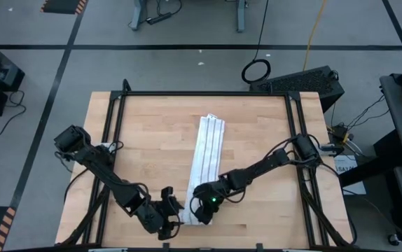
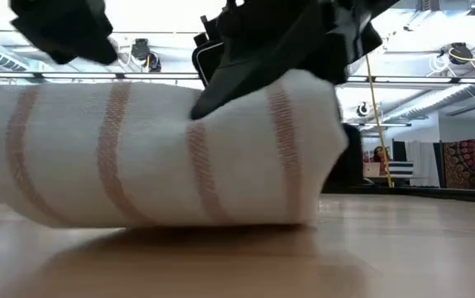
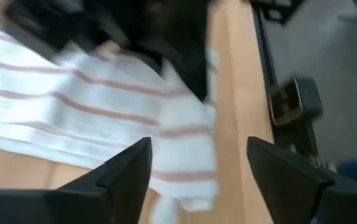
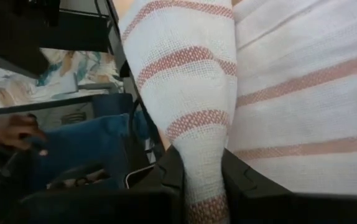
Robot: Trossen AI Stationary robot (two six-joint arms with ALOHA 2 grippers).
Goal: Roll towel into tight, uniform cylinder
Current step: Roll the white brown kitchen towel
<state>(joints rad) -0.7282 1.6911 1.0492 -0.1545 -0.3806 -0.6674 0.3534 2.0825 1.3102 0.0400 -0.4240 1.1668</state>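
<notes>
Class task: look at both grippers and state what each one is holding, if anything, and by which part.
The right gripper pinches the towel by a raised fold at its near, rolled end. The left gripper stands open beside that end, holding nothing.

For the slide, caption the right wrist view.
Right gripper pinches a raised fold of the striped towel.

- A robot lab or workshop: grey floor (image 1: 187,28) marked with black tape lines.
- Cables (image 1: 313,35) and equipment at twelve and three o'clock.
- Ceiling pipes (image 2: 436,91) overhead.
</notes>
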